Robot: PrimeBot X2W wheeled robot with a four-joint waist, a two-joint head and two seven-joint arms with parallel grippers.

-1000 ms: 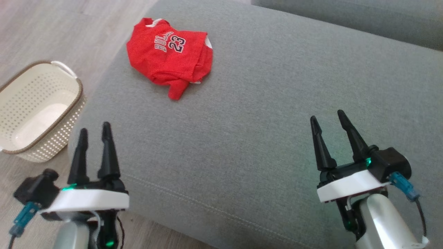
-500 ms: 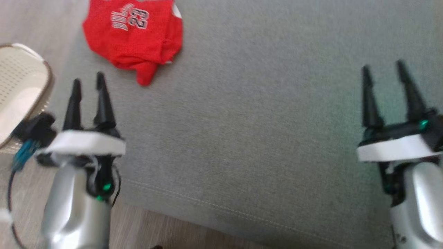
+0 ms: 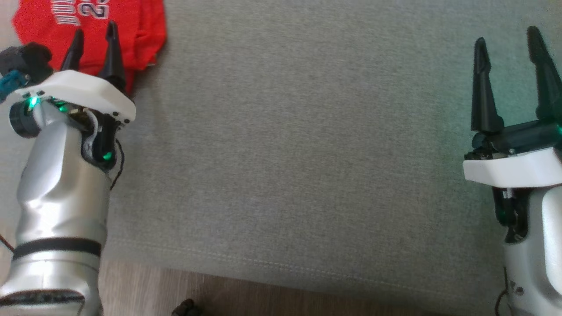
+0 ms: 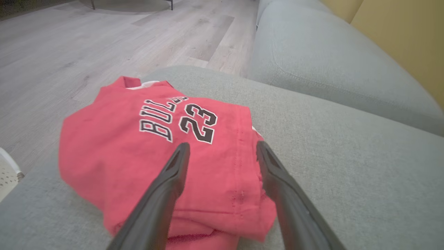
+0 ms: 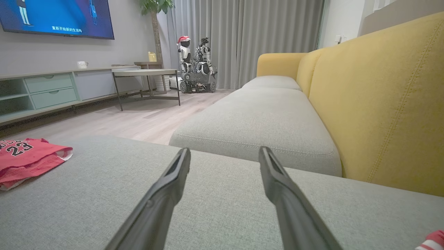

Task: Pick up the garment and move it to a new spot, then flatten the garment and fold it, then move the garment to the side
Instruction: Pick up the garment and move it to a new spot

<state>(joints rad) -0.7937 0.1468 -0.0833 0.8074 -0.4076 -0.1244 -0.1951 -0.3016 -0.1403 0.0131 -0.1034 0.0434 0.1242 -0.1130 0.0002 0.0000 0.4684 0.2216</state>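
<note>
**Item:** jersey (image 4: 138, 152). It lies on top of the cushion (image 3: 285, 153), at the cushion's far left corner, close to the edge that drops to the floor (image 4: 69, 41).

**Left gripper** (image 3: 94, 28): jaws wide with nothing between them, poised over the jersey's near right part. You cannot tell from here whether the tips touch the cloth.

**Right gripper** (image 3: 506, 37): jaws wide and empty, above bare cushion on its right side, well apart from the jersey.

**Hazards, for your attention:**
- Single-layer pinch. The cloth is doubled over itself along its near edge. If you close on the top ply alone, it will probably unfurl and hang lopsided as you lift.
- Upholstery catch. If you drive the tips too deep, you may nip the cushion's cover along with the cloth.
- Push-off. A sideways nudge toward the cushion's left edge could slide the jersey onto the floor.
- Shallow bite. The fabric looks thin and limp, so a grip on the very hem may slip out mid-carry.

**Appearance:**
- Red, sleeveless cut.
- Black-and-white lettering across the chest, beginning "BUL", with the number 23 beside it.
- White trim shows at the neck and one armhole.
- Rumpled and loosely folded, not flat, with extra layers bunched at the near right corner.
</note>
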